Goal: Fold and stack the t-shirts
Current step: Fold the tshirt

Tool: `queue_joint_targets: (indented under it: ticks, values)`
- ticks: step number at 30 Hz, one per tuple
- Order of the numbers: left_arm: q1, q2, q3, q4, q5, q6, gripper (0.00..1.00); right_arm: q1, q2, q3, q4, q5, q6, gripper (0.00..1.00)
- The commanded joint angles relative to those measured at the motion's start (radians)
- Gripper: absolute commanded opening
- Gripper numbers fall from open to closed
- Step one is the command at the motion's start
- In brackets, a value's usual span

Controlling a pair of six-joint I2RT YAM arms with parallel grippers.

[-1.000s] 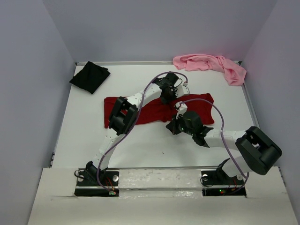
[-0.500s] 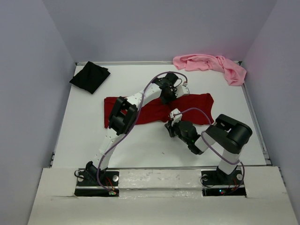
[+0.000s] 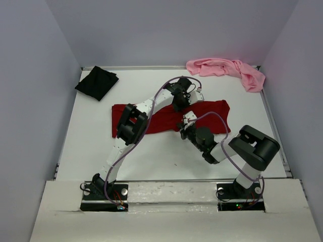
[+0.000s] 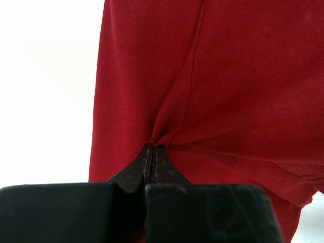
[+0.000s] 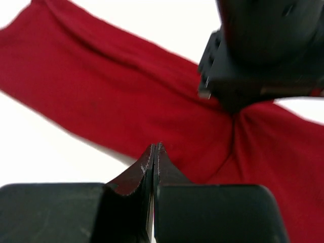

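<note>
The dark red t-shirt (image 3: pixel 161 117) lies as a long strip across the middle of the table. It fills the left wrist view (image 4: pixel 228 76) and shows in the right wrist view (image 5: pixel 111 96). My left gripper (image 3: pixel 179 104) is shut on a pinch of the red cloth (image 4: pixel 152 146) near its far edge. My right gripper (image 3: pixel 185 129) is shut, its tips (image 5: pixel 154 148) at the shirt's near edge with no cloth seen between them. The left gripper also shows in the right wrist view (image 5: pixel 263 61). The black t-shirt (image 3: pixel 97 83) lies folded at the far left. The light pink t-shirt (image 3: pixel 227 68) lies crumpled at the far right.
The white table (image 3: pixel 91 151) is walled by grey panels on the left, back and right. The left arm (image 3: pixel 132 125) reaches over the red shirt's left half. The right arm's elbow (image 3: pixel 256 145) is folded back at the near right.
The right arm has folded its elbow in, and its gripper has moved a little away, to the red shirt's near edge. The left gripper has held still on the cloth.
</note>
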Motion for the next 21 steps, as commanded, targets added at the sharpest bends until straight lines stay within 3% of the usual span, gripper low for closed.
queue_joint_targets:
  ticks: [1,10,21]
  values:
    - [0.007,-0.004,0.052,-0.029,-0.002,0.016,0.0,0.008,-0.047,0.051,-0.006,0.041,-0.051,0.0]
    - [0.008,-0.005,0.058,-0.046,0.003,0.021,0.0,0.008,0.195,0.125,0.139,0.04,-0.053,0.0]
    - [0.008,0.001,0.076,-0.052,0.0,0.027,0.0,0.008,0.264,0.124,0.158,0.075,-0.064,0.0]
